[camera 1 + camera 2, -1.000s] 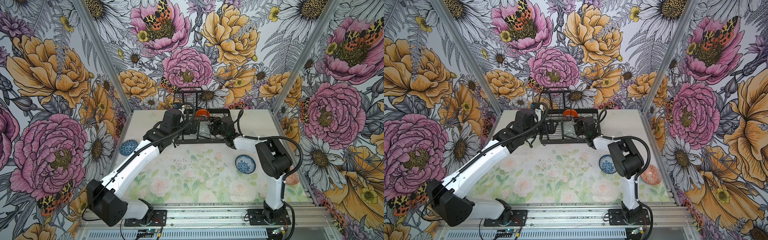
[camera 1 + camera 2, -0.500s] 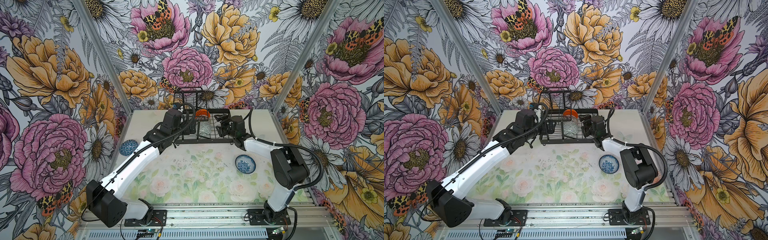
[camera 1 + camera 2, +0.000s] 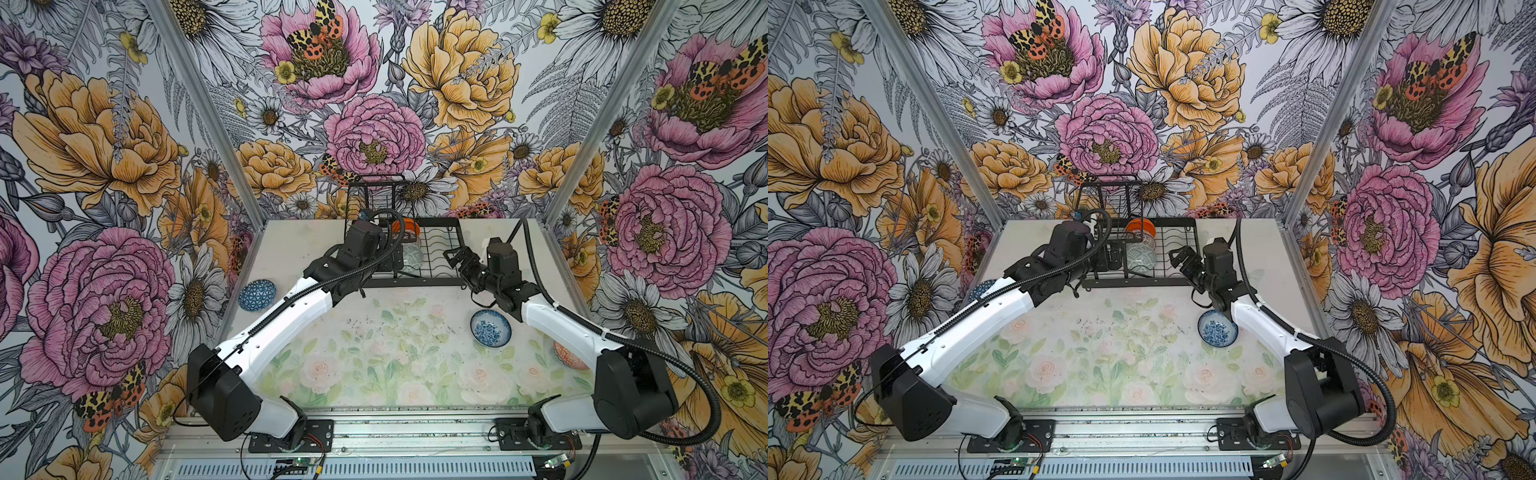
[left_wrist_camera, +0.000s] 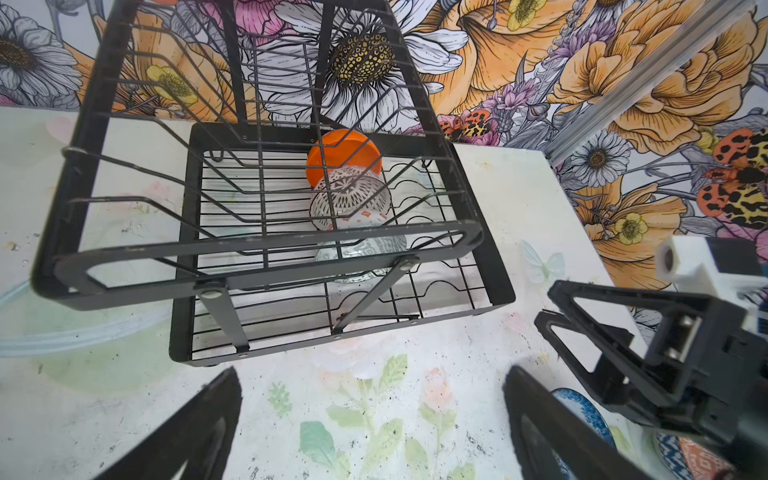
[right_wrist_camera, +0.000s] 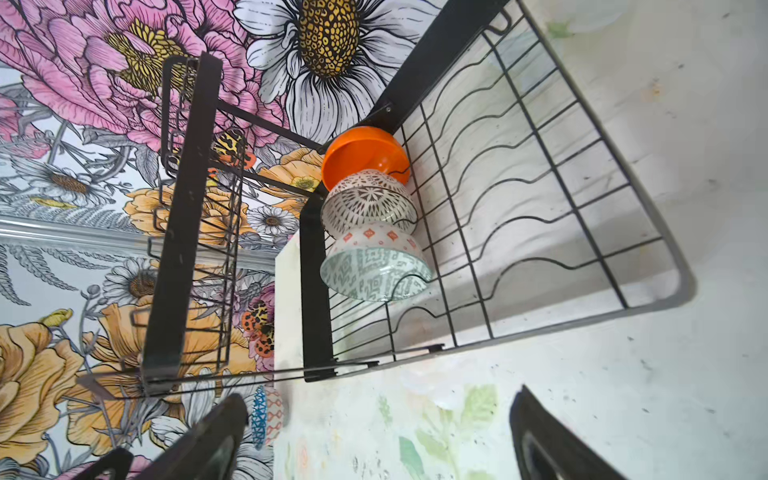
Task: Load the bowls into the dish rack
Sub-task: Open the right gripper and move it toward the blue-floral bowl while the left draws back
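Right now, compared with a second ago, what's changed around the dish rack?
The right end effector opened and drew back toward the dish rack's right edge, leaving the grey-green bowl standing in its row. The left end effector, open, the blue geometric bowl, floral bowl and red-orange bowl stayed put.

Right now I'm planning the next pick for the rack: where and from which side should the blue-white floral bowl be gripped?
Grip the rim of the blue-white floral bowl, coming straight down with one jaw inside, one outside. It stands upright, mouth up, with bare table around it; its round wall offers no flat side. The open right gripper looks nearest.
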